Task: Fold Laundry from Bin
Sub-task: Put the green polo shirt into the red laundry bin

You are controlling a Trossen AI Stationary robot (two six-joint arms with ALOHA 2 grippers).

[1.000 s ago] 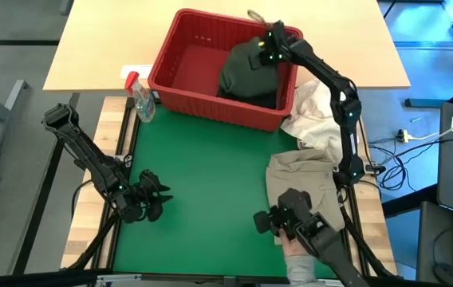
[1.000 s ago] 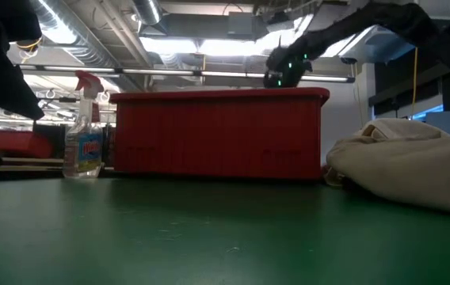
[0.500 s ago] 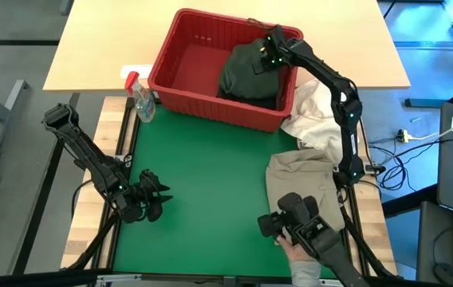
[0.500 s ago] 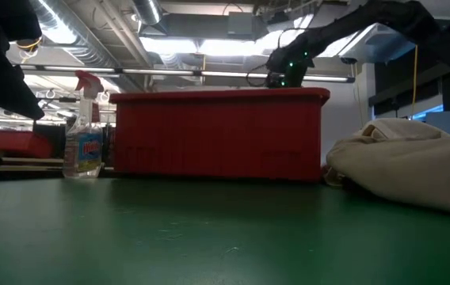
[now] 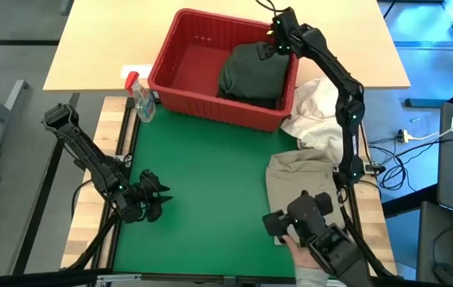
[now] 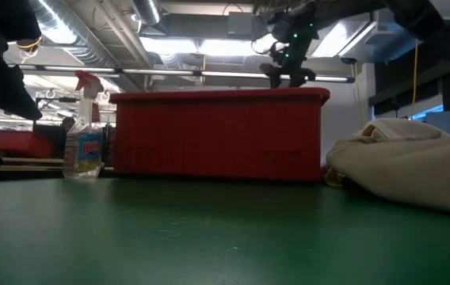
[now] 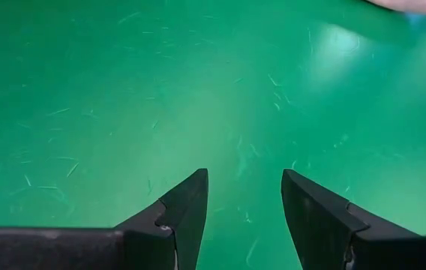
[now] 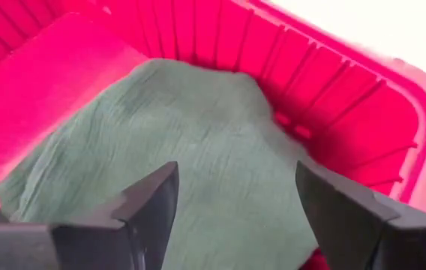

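- Green mat covers the near part of the counter; a pale wood top lies beyond it, seen from the high view.
- High view: the red bin sits at the mat's far edge, partly on the wood. A dark garment is bunched in the bin's right half; the left half shows bare red floor.
- High view: right tool hangs over the bin's far right corner, just above the dark garment, holding nothing. Left tool rests low over the mat's near left side, well apart from the bin.
- High view: a khaki garment lies on the mat's right side; a white cloth bundle sits beside the bin's right end. A spray bottle stands just left of the bin. A person's hand shows at the near edge, behind a dark device.
- Low view: bin wall fills the middle; right tool is above its rim, clear of it. Bottle to the left, khaki garment to the right.
- Left wrist view: fingers spread, only the mat between them.
- Right wrist view: fingers spread wide above the garment in the bin, gripping nothing.
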